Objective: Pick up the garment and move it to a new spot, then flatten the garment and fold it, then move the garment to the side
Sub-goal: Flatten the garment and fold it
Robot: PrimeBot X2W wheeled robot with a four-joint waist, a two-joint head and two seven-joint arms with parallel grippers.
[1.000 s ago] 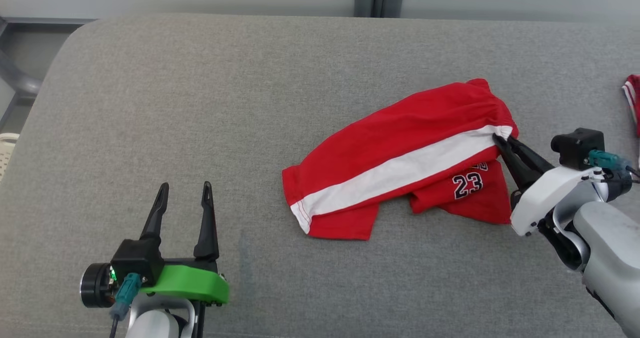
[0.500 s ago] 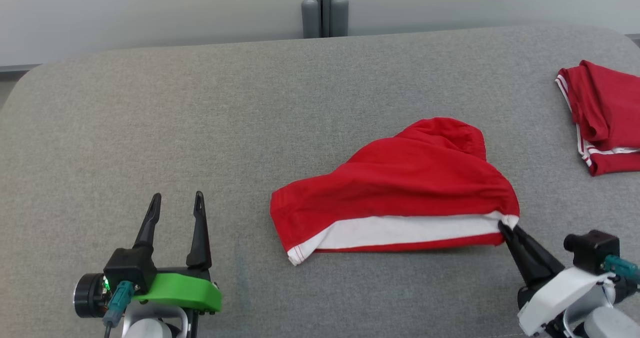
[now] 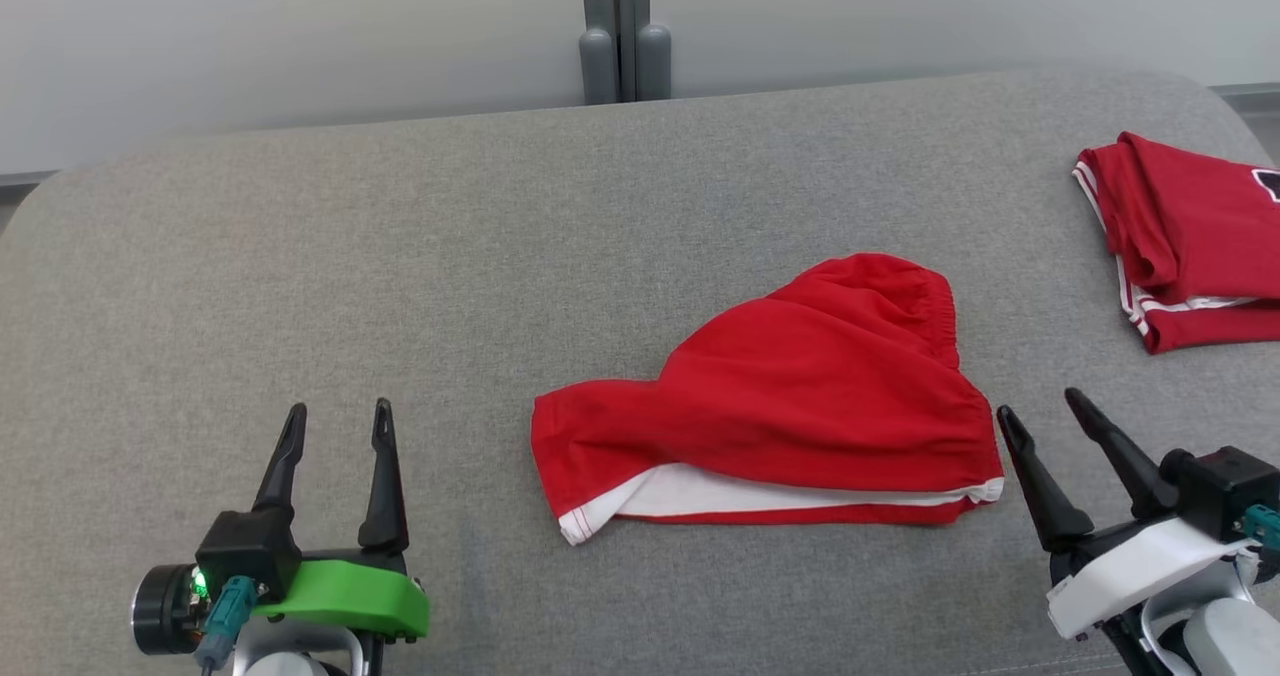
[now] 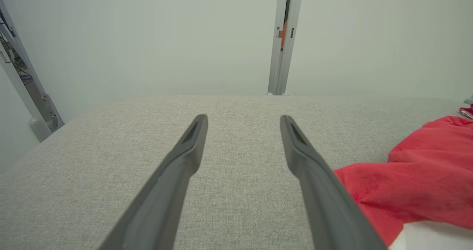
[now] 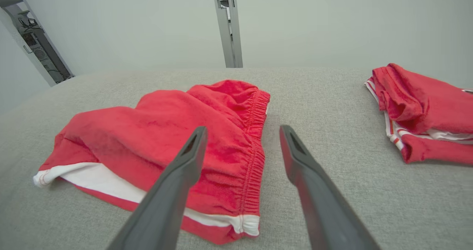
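Bare grey surface (image 3: 300, 286) lies wide open left of the red shorts (image 3: 800, 406); a folded red garment (image 3: 1190, 236) blocks the far right edge.

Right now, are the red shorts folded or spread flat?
Folded, not flat: the red shorts lie doubled over, a white stripe showing under the upper layer.

The head camera looks down from high up at the gray counter (image 3: 400, 256). Each wrist camera sits low and close, facing the wall (image 4: 147, 39) at 12 o'clock. All three see the red shorts (image 3: 800, 406).
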